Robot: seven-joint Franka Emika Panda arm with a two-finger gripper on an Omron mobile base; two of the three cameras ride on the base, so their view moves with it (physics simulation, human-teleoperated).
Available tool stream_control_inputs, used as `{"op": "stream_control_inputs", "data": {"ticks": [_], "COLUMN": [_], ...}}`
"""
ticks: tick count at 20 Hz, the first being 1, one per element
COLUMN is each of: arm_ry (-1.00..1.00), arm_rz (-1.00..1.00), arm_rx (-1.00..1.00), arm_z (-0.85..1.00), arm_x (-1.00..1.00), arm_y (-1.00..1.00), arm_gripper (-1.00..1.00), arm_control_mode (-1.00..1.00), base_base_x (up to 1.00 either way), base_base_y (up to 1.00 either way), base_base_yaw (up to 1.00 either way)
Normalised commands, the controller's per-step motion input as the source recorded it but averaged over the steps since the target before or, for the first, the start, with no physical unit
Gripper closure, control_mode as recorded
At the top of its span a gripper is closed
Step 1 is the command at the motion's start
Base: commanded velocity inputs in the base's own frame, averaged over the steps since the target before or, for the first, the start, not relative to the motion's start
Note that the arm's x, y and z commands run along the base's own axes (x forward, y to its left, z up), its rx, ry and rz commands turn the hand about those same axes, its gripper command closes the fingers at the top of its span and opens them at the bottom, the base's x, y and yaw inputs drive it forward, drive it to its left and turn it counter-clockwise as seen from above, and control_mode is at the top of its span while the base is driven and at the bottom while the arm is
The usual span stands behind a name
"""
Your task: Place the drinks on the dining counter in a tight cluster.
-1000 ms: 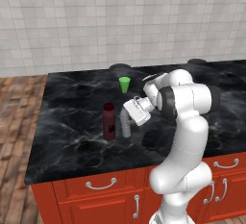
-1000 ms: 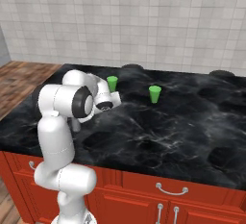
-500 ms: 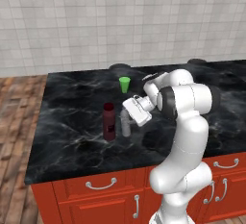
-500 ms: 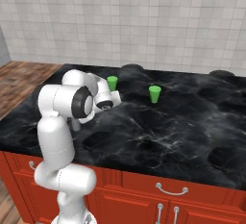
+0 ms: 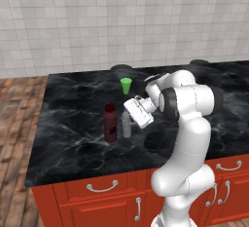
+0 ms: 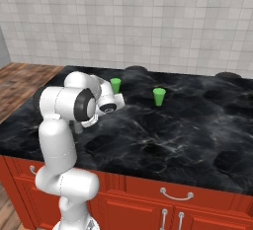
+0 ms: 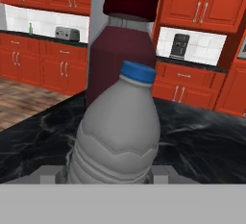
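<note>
On the black marble dining counter [image 5: 73,138] a stout dark-red bottle [image 5: 110,122] with a dark cap stands upright. Right beside it stands the small clear bottle [image 5: 127,124] with a blue cap. My gripper [image 5: 130,120] reaches in from the right and is shut on that clear bottle. In the hand view the clear bottle [image 7: 117,136] sits between my gripper [image 7: 108,172] fingers, with the dark-red bottle [image 7: 120,45] close behind it. A slim green bottle [image 7: 30,28] stands far off on the back counter, near a toaster [image 7: 67,34].
A bright-green cup [image 5: 126,85] stands behind the bottles; the right base view shows two such cups [image 6: 115,85] [image 6: 159,96]. Red drawers with silver handles [image 5: 102,187] run under the slab. Wood floor lies past the counter's left end.
</note>
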Motion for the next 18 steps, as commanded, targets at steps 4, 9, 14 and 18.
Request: {"op": "stream_control_inputs", "data": {"ticks": [4, 9, 14, 18], "arm_ry": [-0.01, 0.00, 0.00, -0.02], "arm_rz": [0.01, 0.00, 0.00, 0.00], "arm_rx": [0.00, 0.00, 0.00, 0.00], "arm_z": [-0.20, -0.23, -0.22, -0.17], "arm_x": [0.00, 0.01, 0.00, -0.01], "arm_y": [0.00, 0.00, -0.02, -0.01], "arm_gripper": [1.00, 1.00, 1.00, -1.00], "arm_control_mode": [-1.00, -1.00, -1.00, -1.00], "base_base_x": [0.00, 0.00, 0.00, 0.00], "base_base_y": [0.00, 0.00, 0.00, 0.00], "base_base_yaw": [0.00, 0.00, 0.00, 0.00]}}
